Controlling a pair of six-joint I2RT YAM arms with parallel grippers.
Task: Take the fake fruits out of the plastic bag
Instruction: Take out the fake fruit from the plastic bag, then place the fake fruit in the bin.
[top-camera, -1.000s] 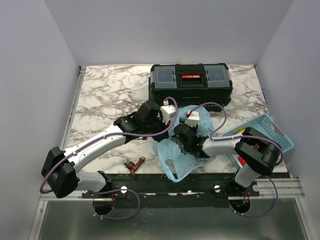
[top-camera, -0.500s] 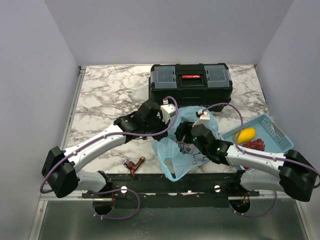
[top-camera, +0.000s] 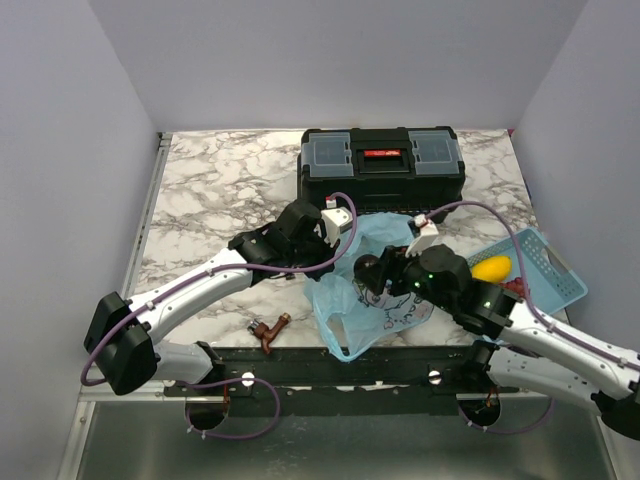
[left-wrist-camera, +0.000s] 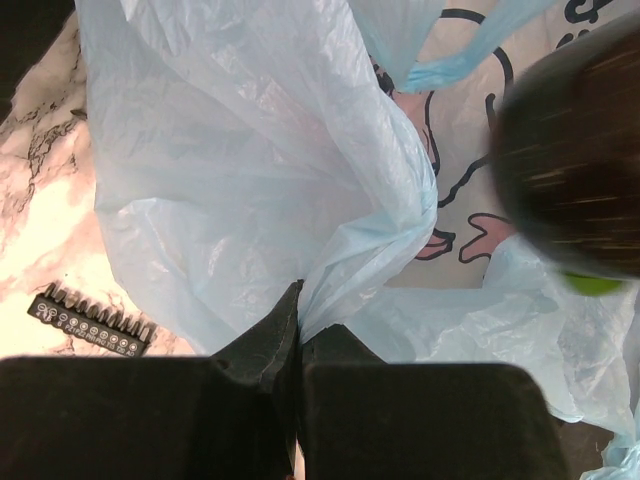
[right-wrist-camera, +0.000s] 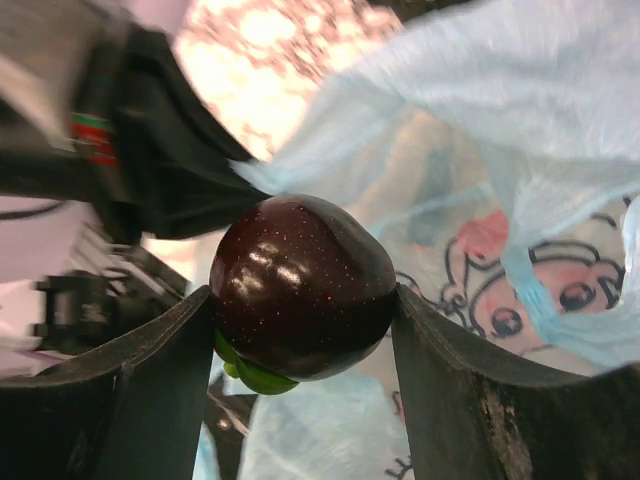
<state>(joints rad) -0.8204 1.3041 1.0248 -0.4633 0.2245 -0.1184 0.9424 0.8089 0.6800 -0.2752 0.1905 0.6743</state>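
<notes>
Setting: plain grey walls around a marble table (top-camera: 220, 190). A black toolbox (top-camera: 381, 168) sits on the far side, beyond both of my jaws.
Left gripper (left-wrist-camera: 300, 335): my jaws are pressed flat together on a fold of the plastic bag (top-camera: 375, 312). I am pinching its thin blue film and holding that edge up off the table.
Right gripper (right-wrist-camera: 300, 290): my jaws are spread about as wide as the dark fruit (right-wrist-camera: 300, 285) and clamp it on both sides. Its green stem end points down between them.
Dark fruit, place: squarely between my right jaws and just to the right of my left jaws. It hangs over the printed face of the bag. I judge it free of the film, since nothing blue wraps it in my right wrist view.
Plastic bag, place: crumpled on the table under and behind my right jaws, with its near end lying over the table's front edge.
Basket (top-camera: 556, 283): light blue, well to the right of my right jaws, past my forearm.
Done so far: the yellow fruit (top-camera: 490, 268) lies in the basket. A reddish bit just beside it is probably the grapes (top-camera: 514, 287), though my right arm hides most of it.
In hand: the dark fruit is gripped but not yet set down anywhere.
Left to do: by my reckoning, carry it to the basket and let go.
Unsure: I cannot see into the bag's folds, so I cannot say whether any fruit is inside.
</notes>
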